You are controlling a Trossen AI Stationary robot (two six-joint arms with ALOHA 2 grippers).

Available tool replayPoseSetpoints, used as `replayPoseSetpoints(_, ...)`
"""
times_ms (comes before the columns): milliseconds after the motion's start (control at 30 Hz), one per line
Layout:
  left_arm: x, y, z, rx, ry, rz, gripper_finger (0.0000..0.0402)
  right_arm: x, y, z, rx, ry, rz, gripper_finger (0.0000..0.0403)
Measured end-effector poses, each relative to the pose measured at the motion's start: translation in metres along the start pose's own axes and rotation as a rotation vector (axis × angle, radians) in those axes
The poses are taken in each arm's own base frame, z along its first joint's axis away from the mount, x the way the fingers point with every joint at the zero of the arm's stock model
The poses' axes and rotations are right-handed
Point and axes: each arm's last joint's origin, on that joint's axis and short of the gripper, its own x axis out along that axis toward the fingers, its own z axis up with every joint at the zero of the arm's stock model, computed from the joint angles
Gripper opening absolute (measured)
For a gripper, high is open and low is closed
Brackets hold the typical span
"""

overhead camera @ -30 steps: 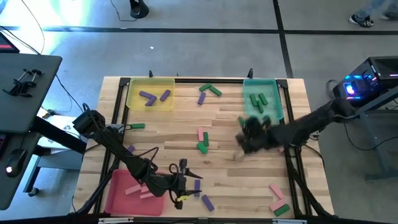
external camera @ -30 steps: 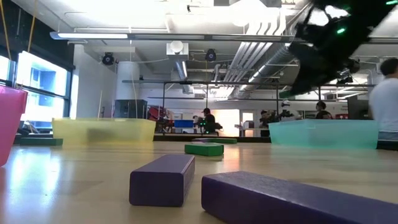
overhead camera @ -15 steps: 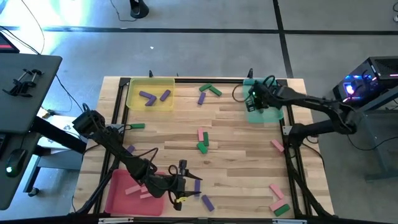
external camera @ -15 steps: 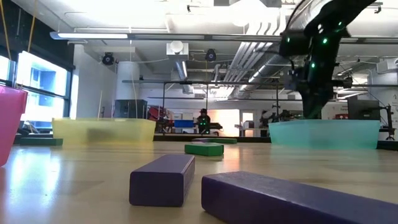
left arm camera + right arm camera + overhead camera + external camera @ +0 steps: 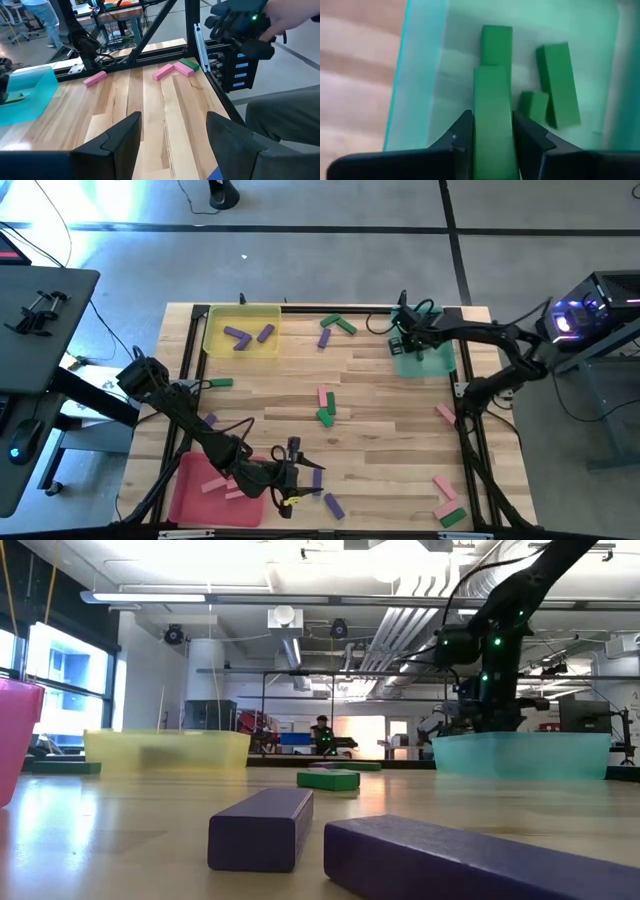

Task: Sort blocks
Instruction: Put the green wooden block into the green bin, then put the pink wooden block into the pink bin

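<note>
A: Where's the green block [image 5: 492, 125]?

B: Pinched lengthwise between the right gripper's [image 5: 492, 137] nearly closed fingers, above the teal tray [image 5: 437, 363] at the table's one o'clock corner, over three greens already inside.

A: Risk?

B: I'd judge it could land on those greens and tip toward the tray wall if let go tilted.

A: The other arm?

B: The left gripper [image 5: 172, 132] waits with fingers half open, empty, near seven o'clock by the pink tray [image 5: 190, 490].

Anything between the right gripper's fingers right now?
Yes: the right wrist view shows a green rectangular block between the right gripper fingers, above the teal tray.
</note>
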Motion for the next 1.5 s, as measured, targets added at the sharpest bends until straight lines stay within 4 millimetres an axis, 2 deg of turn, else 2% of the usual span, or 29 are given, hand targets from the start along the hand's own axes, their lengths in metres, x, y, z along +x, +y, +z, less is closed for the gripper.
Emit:
replayPoseSetpoints(433,0.0,0.0,0.0,-0.007,0.003,0.0,0.0213,0.021,0.003,-0.001,0.001,0.08,-0.011,0.0094)
replayPoseSetpoints(833,0.0,0.0,0.0,-0.007,0.003,0.0,0.0213,0.022,0.002,-0.008,-0.07,0.165,0.002,0.015)
replayPoseSetpoints(1033,0.0,0.0,0.0,-0.007,0.003,0.0,0.0213,0.004,-0.004,-0.007,-0.081,0.122,0.031,0.0174)
replayPoseSetpoints(1333,0.0,0.0,0.0,-0.008,0.002,0.0,0.0213,-0.045,-0.024,-0.012,-0.035,-0.01,0.092,0.0176)
replayPoseSetpoints(1500,0.0,0.0,0.0,-0.008,0.002,0.0,0.0213,-0.058,-0.029,-0.014,-0.019,-0.047,0.144,0.0176)
